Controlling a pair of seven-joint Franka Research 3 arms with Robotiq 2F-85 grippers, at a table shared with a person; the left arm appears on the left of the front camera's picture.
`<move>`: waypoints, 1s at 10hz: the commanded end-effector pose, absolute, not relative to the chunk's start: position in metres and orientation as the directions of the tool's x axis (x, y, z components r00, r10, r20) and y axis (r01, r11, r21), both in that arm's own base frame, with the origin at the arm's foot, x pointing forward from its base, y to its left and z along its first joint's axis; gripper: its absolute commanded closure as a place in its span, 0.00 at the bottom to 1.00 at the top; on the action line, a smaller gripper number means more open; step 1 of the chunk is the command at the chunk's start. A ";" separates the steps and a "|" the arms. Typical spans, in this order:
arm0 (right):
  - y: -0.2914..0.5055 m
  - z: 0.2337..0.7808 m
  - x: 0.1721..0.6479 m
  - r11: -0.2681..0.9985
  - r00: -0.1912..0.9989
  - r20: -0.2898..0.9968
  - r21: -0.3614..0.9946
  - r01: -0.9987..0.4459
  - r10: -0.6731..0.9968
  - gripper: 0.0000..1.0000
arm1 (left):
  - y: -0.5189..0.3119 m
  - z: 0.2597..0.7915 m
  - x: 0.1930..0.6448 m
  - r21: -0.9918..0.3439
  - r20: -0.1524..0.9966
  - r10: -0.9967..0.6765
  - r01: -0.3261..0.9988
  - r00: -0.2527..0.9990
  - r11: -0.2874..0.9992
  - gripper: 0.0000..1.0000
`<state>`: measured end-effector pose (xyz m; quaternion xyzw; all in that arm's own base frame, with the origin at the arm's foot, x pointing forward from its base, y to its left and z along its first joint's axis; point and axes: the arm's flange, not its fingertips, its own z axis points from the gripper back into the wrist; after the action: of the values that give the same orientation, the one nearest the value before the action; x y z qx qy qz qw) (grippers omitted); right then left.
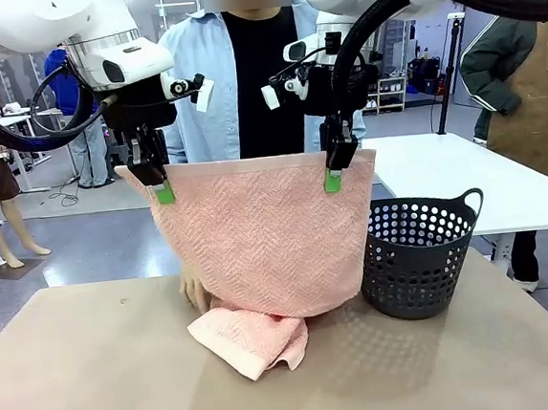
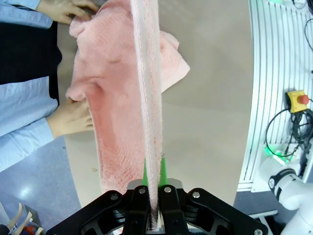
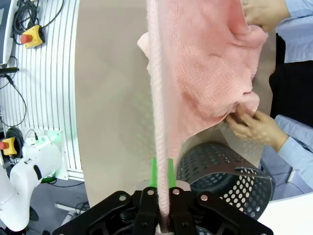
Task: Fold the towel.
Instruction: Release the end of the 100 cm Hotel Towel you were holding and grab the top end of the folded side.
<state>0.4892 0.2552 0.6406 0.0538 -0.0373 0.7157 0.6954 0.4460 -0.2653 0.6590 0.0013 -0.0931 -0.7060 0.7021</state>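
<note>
The left tool (image 1: 164, 192), in the upper left of the front frame, is clenched on the top left corner of the salmon-pink rectangular terry cloth towel (image 1: 262, 235). The right tool (image 1: 332, 181), upper centre-right, is clenched on the top right corner. Between them the top hem runs nearly level, and the towel hangs as a flat sheet in the middle of the frame, narrowing downward. Its lower end lies bunched on the beige counter (image 1: 97, 374) at lower centre. In the left wrist frame the green pads (image 2: 164, 171) pinch the hem at bottom centre, and the person's hands (image 2: 73, 120) touch the cloth's lower end along the left edge. The dark grey perforated plastic basket (image 1: 415, 255) stands upright on the counter at centre right of the front frame, just beside the hanging towel; whether they touch cannot be told
</note>
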 end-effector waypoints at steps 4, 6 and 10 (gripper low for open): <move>0.254 0.640 0.488 -0.029 -0.026 0.128 0.022 -0.999 0.992 1.00 | -0.264 0.659 0.446 0.133 0.129 -0.992 0.991 -0.010 0.008 1.00; 0.254 0.640 0.488 -0.029 -0.026 0.128 0.022 -0.999 0.992 1.00 | -0.264 0.659 0.446 0.133 0.129 -0.992 0.991 -0.010 0.008 1.00; 0.254 0.640 0.488 -0.029 -0.026 0.128 0.022 -0.999 0.992 1.00 | -0.264 0.659 0.446 0.133 0.129 -0.992 0.991 -0.010 0.008 1.00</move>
<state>0.4891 0.2553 0.6406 0.0538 -0.0373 0.7157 0.6953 0.4460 -0.2652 0.6590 0.0013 -0.0931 -0.7059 0.7021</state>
